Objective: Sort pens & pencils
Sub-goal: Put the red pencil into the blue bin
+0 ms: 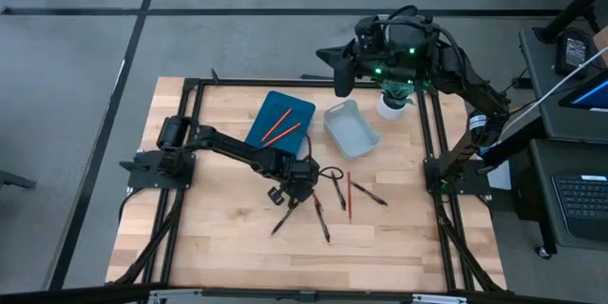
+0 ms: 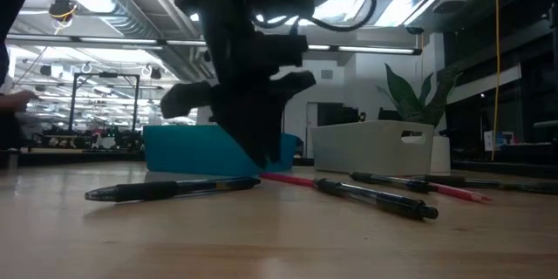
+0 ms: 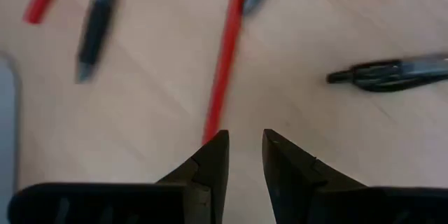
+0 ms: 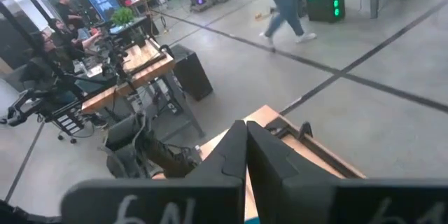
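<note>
Several black pens lie flat on the table near its middle; one pen (image 1: 283,218) is nearest the near edge and another pen (image 1: 370,193) lies to the right. Two red pencils lie among them, and two pencils (image 1: 278,131) rest in the blue tray (image 1: 294,106). My left gripper (image 1: 300,186) hangs low over the pens with its fingers a little open (image 3: 245,147). Between the fingers there is only bare wood. A red pencil (image 3: 224,63) runs away from one fingertip. My right gripper (image 4: 245,131) is shut, parked high beyond the table's far edge. My left gripper points down at the table. The end of the red pencil (image 3: 208,131) lies right at one fingertip (image 3: 218,147), and I cannot tell whether they touch. Nothing is between the fingers.
A grey bin (image 1: 351,128) stands right of the blue tray, toward the far right. A white cup with a plant (image 1: 390,106) sits behind it. Black frame rails (image 1: 193,152) run along the table's left and right sides. Bare wood lies toward the near edge.
</note>
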`<act>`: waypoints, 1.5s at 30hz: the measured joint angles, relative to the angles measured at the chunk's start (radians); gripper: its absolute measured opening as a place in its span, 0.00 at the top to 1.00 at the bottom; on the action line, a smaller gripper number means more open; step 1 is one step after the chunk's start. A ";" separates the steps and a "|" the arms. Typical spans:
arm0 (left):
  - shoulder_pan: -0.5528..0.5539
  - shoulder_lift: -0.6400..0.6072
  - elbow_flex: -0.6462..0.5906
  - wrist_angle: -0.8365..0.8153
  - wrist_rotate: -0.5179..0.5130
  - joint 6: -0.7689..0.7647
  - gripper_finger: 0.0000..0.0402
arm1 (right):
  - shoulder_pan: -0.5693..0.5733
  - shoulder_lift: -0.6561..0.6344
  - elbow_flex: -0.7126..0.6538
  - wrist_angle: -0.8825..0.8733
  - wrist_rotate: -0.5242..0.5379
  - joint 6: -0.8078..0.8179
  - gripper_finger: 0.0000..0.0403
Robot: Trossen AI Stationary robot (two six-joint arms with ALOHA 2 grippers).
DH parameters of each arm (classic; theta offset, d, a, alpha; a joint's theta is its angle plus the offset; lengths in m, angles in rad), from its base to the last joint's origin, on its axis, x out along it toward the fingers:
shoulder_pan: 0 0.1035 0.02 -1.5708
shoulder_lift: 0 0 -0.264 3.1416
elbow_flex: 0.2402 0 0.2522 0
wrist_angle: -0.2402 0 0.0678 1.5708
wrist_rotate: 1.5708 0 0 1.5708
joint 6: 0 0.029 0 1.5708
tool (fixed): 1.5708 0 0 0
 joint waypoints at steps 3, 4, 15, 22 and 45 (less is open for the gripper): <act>-0.001 0.031 0.023 0.014 0.001 0.004 0.80 | 0.000 0.000 0.000 0.002 -0.006 -0.006 0.97; -0.002 0.033 0.026 0.004 -0.001 0.004 0.80 | 0.000 0.000 0.000 0.001 -0.008 -0.005 0.97; 0.001 0.033 0.029 0.016 -0.008 -0.004 0.80 | 0.000 0.000 0.000 0.002 -0.010 -0.007 0.97; 0.008 0.033 0.029 0.039 0.000 0.013 0.80 | 0.000 0.000 0.000 0.003 -0.010 -0.006 0.97; 0.012 0.094 0.035 0.091 0.003 0.041 0.80 | 0.001 0.000 -0.001 0.006 -0.018 -0.007 0.97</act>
